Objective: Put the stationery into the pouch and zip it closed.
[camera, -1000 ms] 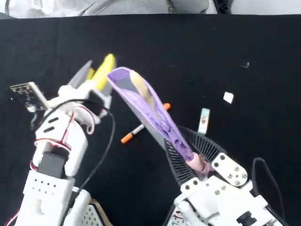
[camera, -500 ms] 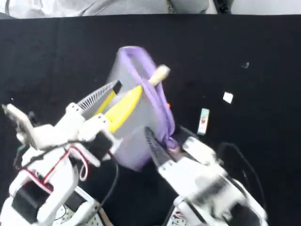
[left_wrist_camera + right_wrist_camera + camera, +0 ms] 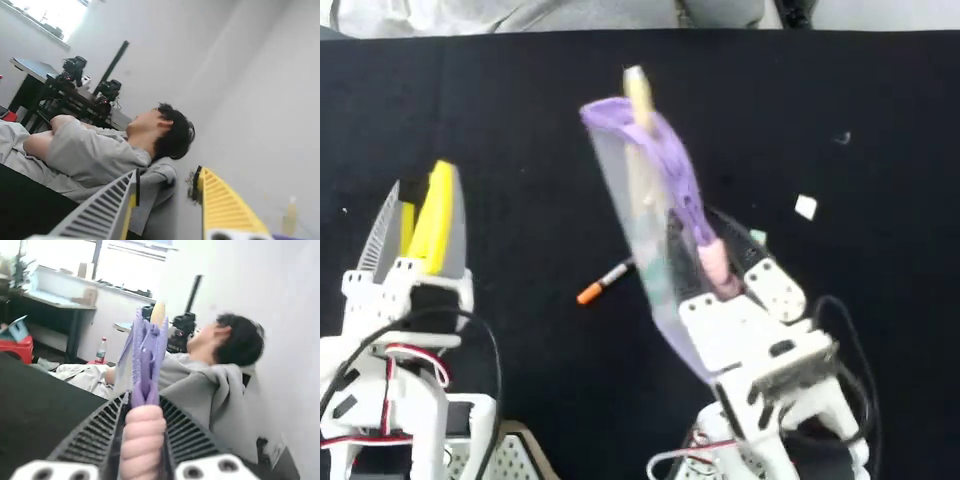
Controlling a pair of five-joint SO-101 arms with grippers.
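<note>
Over the black worktop (image 3: 490,100) we see the right pincer (image 3: 710,240) clamped on the pink tab of the purple pouch (image 3: 645,200), which is raised off the surface and tilted, a pale stick (image 3: 638,88) poking from its mouth. The left pincer (image 3: 417,200) stands well apart, jaws spread, carrying nothing. An orange-capped marker (image 3: 603,281) and a white eraser (image 3: 805,207) lie on the worktop. Behind are white walls, a bright window (image 3: 140,246) and a desk (image 3: 55,302).

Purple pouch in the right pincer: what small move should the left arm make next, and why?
Probably lower the open, empty left pincer toward the orange-capped marker pen, which lies loose on the black table while the right pincer holds the translucent purple pouch raised.
</note>
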